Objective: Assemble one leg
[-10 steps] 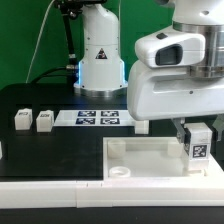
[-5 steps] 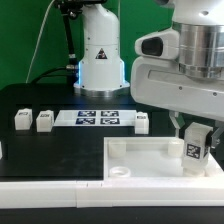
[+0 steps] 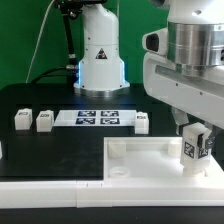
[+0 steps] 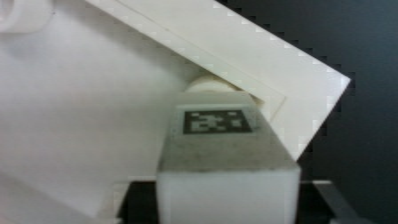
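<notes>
My gripper [image 3: 196,130] is shut on a leg [image 3: 196,146], a white post with a square marker tag, and holds it upright over the right end of the large white rimmed panel [image 3: 140,158]. In the wrist view the leg [image 4: 217,140] fills the middle between my dark fingers [image 4: 143,202], its far end at a round corner socket [image 4: 217,85] of the panel [image 4: 107,100]. Three more legs stand on the black table: two at the exterior view's left [image 3: 22,119] [image 3: 44,121] and one [image 3: 142,122] beside the marker board.
The marker board [image 3: 98,118] lies flat behind the panel. A white robot base [image 3: 100,50] stands at the back. Another round socket [image 3: 120,172] shows at the panel's near left corner.
The arm has turned, carrying the leg with it. The leg stays over the panel's right end.
</notes>
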{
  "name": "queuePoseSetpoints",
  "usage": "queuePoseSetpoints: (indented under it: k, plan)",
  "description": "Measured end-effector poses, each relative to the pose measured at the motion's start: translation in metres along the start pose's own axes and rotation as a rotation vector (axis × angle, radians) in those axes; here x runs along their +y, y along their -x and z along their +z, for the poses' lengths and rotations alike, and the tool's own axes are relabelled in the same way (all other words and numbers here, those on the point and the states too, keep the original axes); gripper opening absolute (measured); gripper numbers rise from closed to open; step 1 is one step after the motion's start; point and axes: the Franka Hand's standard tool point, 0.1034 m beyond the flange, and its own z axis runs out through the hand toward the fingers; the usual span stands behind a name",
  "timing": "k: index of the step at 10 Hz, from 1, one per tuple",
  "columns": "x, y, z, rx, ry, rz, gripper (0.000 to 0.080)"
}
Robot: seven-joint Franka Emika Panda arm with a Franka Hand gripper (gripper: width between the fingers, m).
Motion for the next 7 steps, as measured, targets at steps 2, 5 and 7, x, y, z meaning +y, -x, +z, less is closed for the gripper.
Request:
queuePoseSetpoints:
  k: [2,5,7]
  plan:
    - [-0.0001,0.0004,0.0002,0.000,0.000,-0.069,0.0535]
    - [-0.0010,0.0028,0.0002,0.000,0.000,-0.297,0.0624]
    - [-0.0022,0.0056,-0.0005,0.001,0.003,-0.565,0.0646]
